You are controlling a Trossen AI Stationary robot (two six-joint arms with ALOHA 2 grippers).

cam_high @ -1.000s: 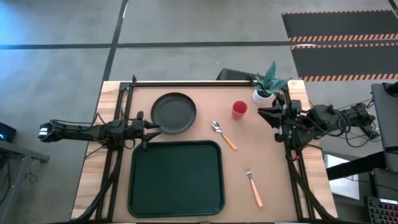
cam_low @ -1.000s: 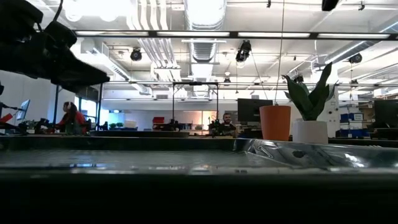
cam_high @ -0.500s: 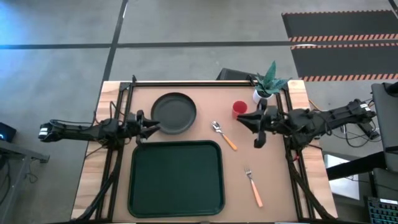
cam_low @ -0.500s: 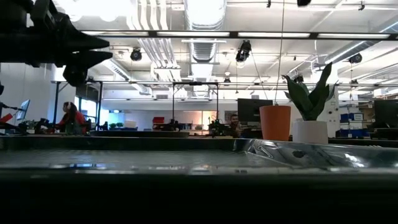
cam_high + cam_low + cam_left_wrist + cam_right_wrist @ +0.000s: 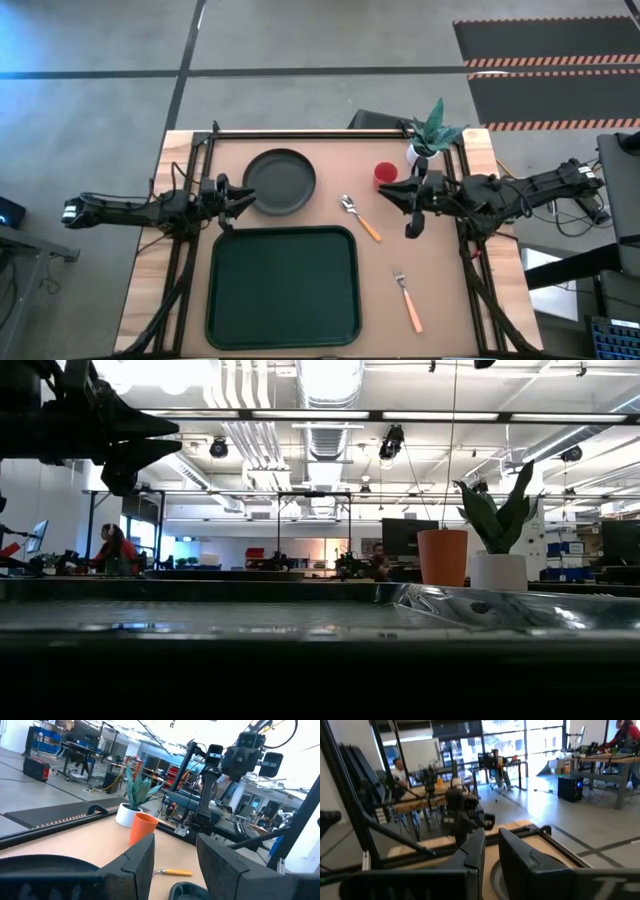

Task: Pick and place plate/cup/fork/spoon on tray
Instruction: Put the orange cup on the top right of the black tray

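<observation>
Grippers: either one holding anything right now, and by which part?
Nothing is held. The left gripper is open beside the plate, with only air between its fingers. The right gripper hangs empty near the cup.

Left gripper (image 5: pixel 243 199) is hovering with fingers parted; right gripper (image 5: pixel 392 192) is reaching inward, fingers narrowly gapped.

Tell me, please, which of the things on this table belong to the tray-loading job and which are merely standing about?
Belonging to the job:
- plate
- cup
- spoon
- fork
- tray, with nothing on it yet

Merely standing about:
- potted plant, at the table's far right corner, next to the cup
</observation>
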